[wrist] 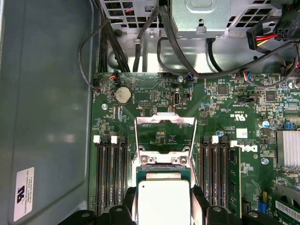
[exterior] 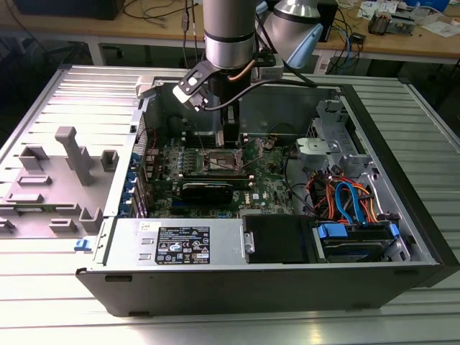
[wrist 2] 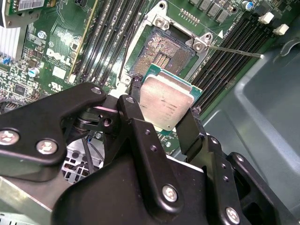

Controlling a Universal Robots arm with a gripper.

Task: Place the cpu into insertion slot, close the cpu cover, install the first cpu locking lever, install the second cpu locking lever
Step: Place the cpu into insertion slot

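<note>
Robot arm holding a cpu at the open socket inside a computer case.

A ridged metal surface (exterior: 43, 302) carries an open case (exterior: 237, 287), lying on its side with the green motherboard (exterior: 266, 180) facing up. The arm (exterior: 230, 32) reaches down into the case. Its end effector (wrist 2: 164, 101) is clenched on the cpu (wrist 2: 166, 93), black fingers (wrist 2: 187, 126) pressing two opposite edges, silvery top showing. The cpu hangs close by the socket (wrist 2: 164, 51), whose contacts lie uncovered; whether the two touch cannot be told. In the first wrist view the cover (wrist: 140, 133) is swung open beyond the socket. A thin lever (wrist 2: 234, 50) juts out from the socket's corner.
</note>
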